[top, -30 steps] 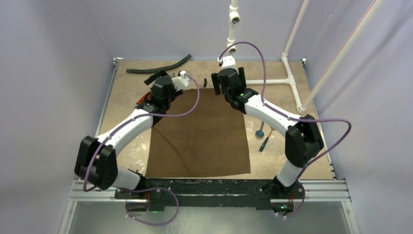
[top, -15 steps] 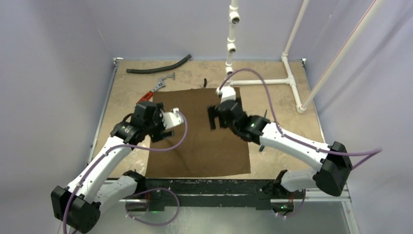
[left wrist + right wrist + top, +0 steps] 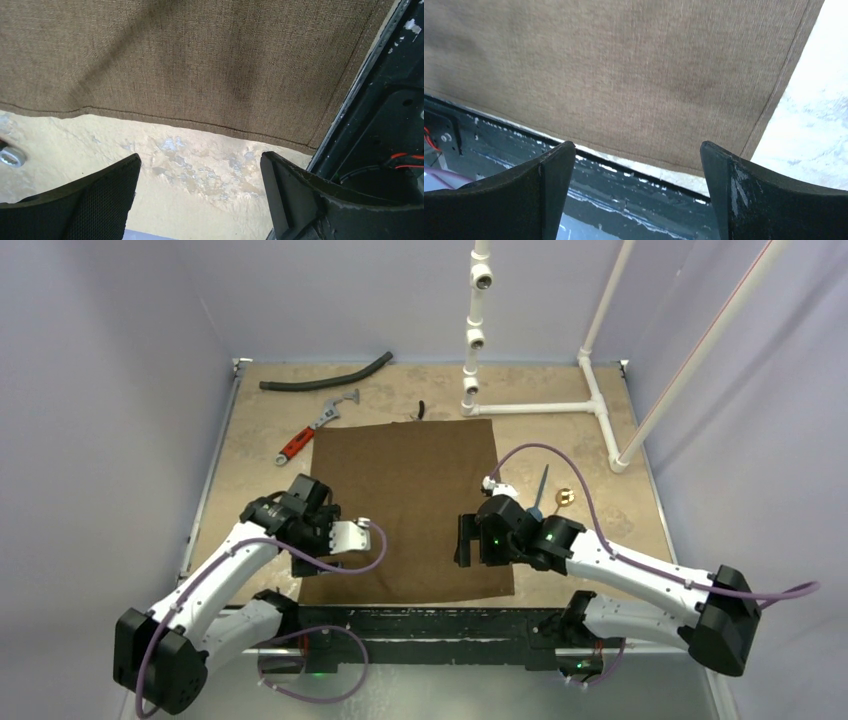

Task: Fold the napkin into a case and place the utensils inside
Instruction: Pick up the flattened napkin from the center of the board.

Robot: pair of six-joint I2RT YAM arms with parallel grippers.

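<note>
Wide open, left end effector (image 3: 200, 159), right end effector (image 3: 636, 147), near napkin (image 3: 410, 495)

My left gripper (image 3: 200, 170) and right gripper (image 3: 639, 165) now hover over the napkin's (image 3: 410, 500) near corners, no longer its far edge.

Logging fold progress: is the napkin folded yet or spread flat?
Spread flat. The napkin lies as one open, roughly square sheet on the table, nothing doubled over; both wrist views show a single hemmed edge.
</note>
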